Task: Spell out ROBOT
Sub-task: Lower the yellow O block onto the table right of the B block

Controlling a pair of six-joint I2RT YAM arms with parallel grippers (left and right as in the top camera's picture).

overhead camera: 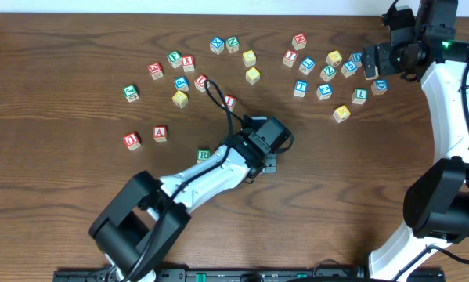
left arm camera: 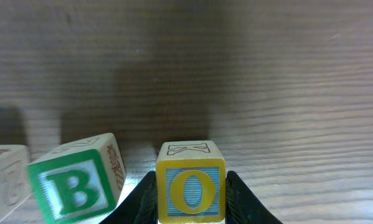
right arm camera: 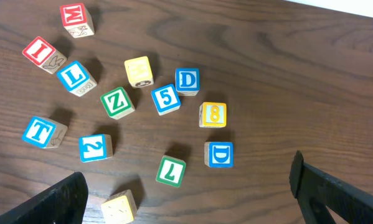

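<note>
Left wrist view has my left fingers (left arm camera: 139, 202) pinching the yellow O cube (left arm camera: 190, 190) by its sides, just beside the tilted green B cube (left arm camera: 74, 186); I judge this is to seat it after B. The green R cube (overhead camera: 203, 154) starts the row. My right gripper (right arm camera: 189, 186) hangs spread wide over the scatter that includes the blue T cube (right arm camera: 42, 132).

Ahead of the right gripper (right arm camera: 186, 177), a green Z cube (right arm camera: 118, 102), a blue 5 cube (right arm camera: 165, 99) and a yellow 8 cube (right arm camera: 212, 114) are seen scattered on the wooden surface (right arm camera: 286, 74); a red W cube (right arm camera: 76, 17) is seen farthest off.
</note>
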